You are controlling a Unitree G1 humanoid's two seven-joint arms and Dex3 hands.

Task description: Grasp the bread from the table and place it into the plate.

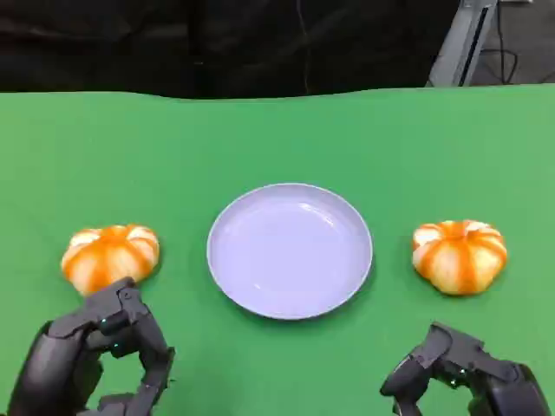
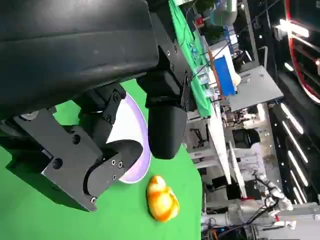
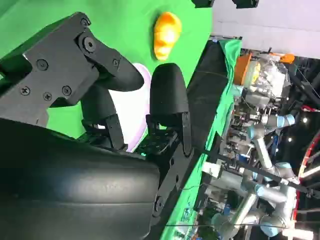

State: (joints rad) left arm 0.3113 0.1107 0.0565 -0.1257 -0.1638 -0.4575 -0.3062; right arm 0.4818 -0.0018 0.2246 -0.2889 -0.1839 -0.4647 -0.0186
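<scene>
left hand (image 1: 104, 355) held raised near table edge, fingers apart, gripping nothing, just beside left bread (image 1: 110, 257). right hand (image 1: 464, 377) also held raised, fingers spread, holding nothing, near right bread (image 1: 460, 255) but apart from it. plate (image 1: 290, 250) resting between both breads on green table (image 1: 277, 139), nothing lying in it.

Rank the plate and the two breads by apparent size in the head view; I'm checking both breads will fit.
1. plate, clearly largest.
2-3. left bread and right bread look about alike, so I won't rank them.
</scene>
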